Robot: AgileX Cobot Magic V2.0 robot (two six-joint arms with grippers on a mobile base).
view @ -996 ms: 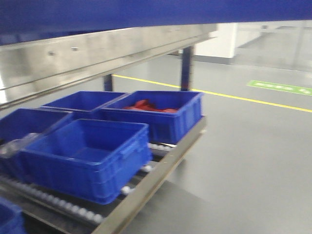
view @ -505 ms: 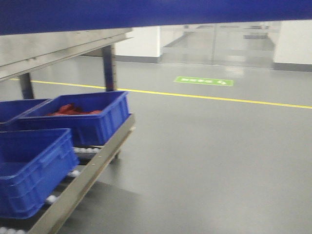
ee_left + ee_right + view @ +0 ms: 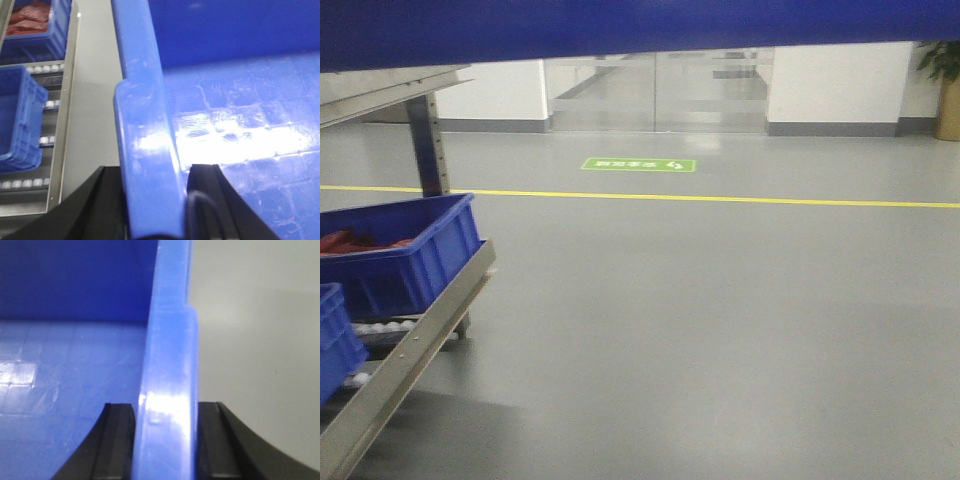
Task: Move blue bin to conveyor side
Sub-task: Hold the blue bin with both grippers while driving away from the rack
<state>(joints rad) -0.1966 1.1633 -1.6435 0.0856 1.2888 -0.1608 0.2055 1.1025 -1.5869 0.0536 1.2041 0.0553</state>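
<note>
Clamp on the left: the left gripper (image 3: 155, 200) is pinching the thick rim of the blue bin (image 3: 240, 125), one black finger outside the wall and one inside (both pressing tight on the plastic).
Clamp on the right: the right gripper (image 3: 165, 440) is squeezing the opposite rim the same way, its fingers sitting either side of the wall.
Bin: it is hanging between the two wrists above the grey floor (image 3: 720, 330), its glossy inside showing bare, and a blue band of it is running across the top of the front view.
Low left: the roller rack (image 3: 410, 345) is slanting along the edge, with white rollers (image 3: 380, 327) peeking out under a tote with red contents (image 3: 410, 255); a second tote (image 3: 335, 340) is poking in nearer the camera.
Mid floor: a yellow line (image 3: 720, 199) is crossing from side to side, and a green floor sign (image 3: 638, 164) is lying just beyond it.
Far end: glass doors (image 3: 660, 90) are standing in the white wall, with a potted plant (image 3: 945, 70) showing at the right edge.
</note>
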